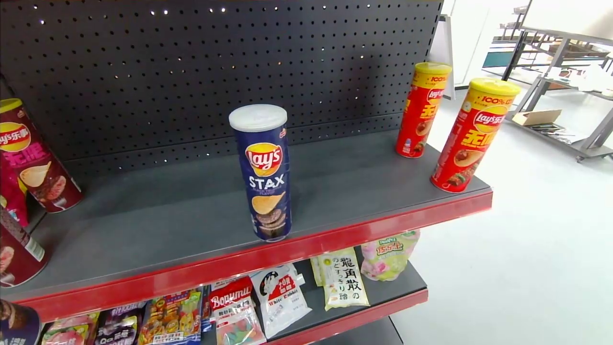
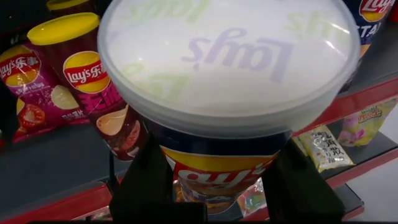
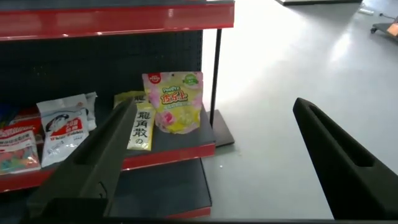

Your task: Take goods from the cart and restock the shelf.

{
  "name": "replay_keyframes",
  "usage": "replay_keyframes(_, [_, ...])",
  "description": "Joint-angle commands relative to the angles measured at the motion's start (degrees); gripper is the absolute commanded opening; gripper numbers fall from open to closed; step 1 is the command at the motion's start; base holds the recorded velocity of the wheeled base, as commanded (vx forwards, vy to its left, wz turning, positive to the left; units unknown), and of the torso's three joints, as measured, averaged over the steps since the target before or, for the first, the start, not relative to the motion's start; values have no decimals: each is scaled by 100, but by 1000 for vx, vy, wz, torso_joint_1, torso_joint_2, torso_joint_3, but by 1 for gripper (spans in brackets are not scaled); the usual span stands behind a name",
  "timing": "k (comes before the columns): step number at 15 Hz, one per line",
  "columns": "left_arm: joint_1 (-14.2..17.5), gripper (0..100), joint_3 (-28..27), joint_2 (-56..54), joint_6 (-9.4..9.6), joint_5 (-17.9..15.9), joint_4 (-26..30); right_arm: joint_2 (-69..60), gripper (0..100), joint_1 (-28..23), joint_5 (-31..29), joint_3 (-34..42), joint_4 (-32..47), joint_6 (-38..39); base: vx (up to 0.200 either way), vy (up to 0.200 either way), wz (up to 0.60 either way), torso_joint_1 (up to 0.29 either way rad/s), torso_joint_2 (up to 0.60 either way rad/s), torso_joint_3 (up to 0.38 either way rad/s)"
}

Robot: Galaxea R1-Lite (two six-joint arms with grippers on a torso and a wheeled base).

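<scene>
Your left claw (image 2: pixel 221 180) clasps a dark-blue cylindrical crisp tube (image 2: pixel 230 68) by its body, its round frosted plastic lid facing the camera, just before the flat grey shelf (image 2: pixel 50 162). Your right claw (image 3: pixel 213 104) gapes wide, holding nothing, near glossy sweet packets (image 3: pixel 172 99).

Right gripper (image 3: pixel 214 106), fingers (image 3: pixel 93 162) spread wide, before a lower shelf (image 3: pixel 165 152) bearing a pink-and-green bag (image 3: pixel 173 99) and white packets (image 3: pixel 62 127).
</scene>
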Motion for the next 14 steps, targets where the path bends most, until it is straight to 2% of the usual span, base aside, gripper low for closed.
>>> replay_keyframes(1, [1, 0, 20, 75, 0, -4, 4, 6, 100, 4, 113, 27, -7, 121, 0, 0, 0, 0, 0, 0])
replay_keyframes(2, [1, 0, 29, 84, 9, -75, 4, 24, 100, -5, 78, 27, -7, 297, 0, 0, 0, 0, 0, 0])
replay_keyframes(3, [1, 0, 55, 145, 0, -171, 4, 103, 100, -57, -300, 36, -42, 359, 0, 0, 0, 0, 0, 0])
replay_keyframes(5, [1, 0, 81, 224, 0, -207, -146, 6, 100, -5, -335, 80, -139, -213, 0, 0, 0, 0, 0, 0])
replay_keyframes(7, [1, 0, 117, 400, 0, -277, -392, 6, 100, -13, -397, 89, -183, 183, 0, 0, 0, 0, 0, 0])
replay_keyframes(9, [1, 0, 134, 567, -9, -277, -743, 6, 100, -13, -906, 151, -315, 244, 0, 0, 0, 0, 0, 0])
replay_keyframes(11, [1, 0, 134, 585, 0, -286, -787, 6, 100, -13, -959, 247, -570, 200, 0, 0, 0, 0, 0, 0])
replay_keyframes(13, [1, 0, 204, 594, 0, -294, -796, 6, 100, -5, 254, 247, -561, 33, 0, 0, 0, 0, 0, 0])
replay_keyframes(14, [1, 0, 240, 585, 0, -321, -796, 24, 100, -13, 403, 212, -473, 51, 0, 0, 0, 0, 0, 0])
